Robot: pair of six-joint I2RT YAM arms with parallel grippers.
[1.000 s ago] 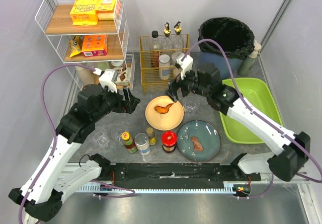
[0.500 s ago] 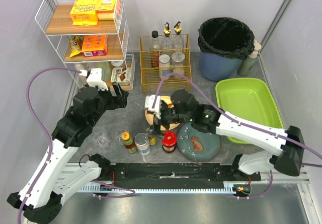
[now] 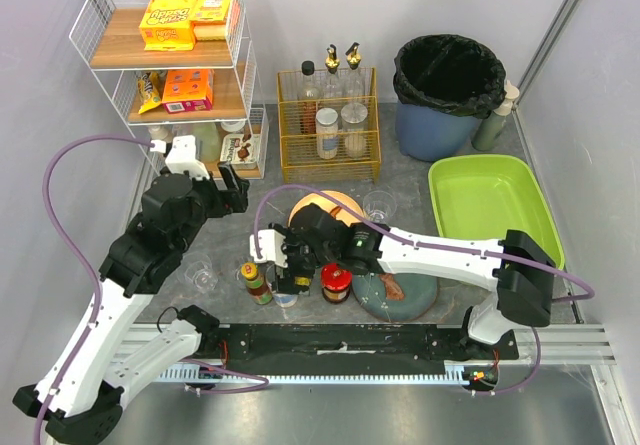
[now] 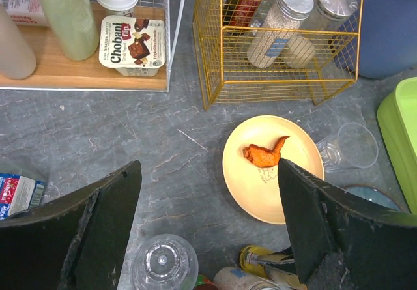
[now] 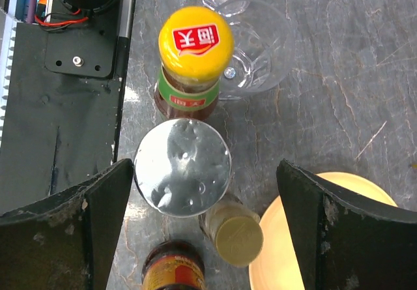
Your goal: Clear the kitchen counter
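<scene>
**Entry: right gripper** (image 5: 205,173). Jaws spread wide, nothing held, poised directly above the silver-topped can (image 5: 182,166).

**Neighbours:** the yellow-lidded jar (image 5: 195,42) stands just beside the can, to one side of the gap between the jaws. The gold-capped bottle (image 5: 239,240) crowds the can's other side, close under one finger. The yellow plate (image 5: 355,189) lies just beyond that finger.

**Location:** the kitchen counter (image 5: 339,75) lies directly beneath both grippers and is still laden.

**Handling note (judgement):** the can looks like the next pick. Centre over its lid and descend straight. Keep the plate-side finger clear of the bottle and the plate rim before closing.

**Pose:** the right arm is stretched low across the counter, wrist turned down. The left gripper (image 4: 208,166) is wide apart and empty, held high on a bent arm, with the plate below and ahead of it
</scene>
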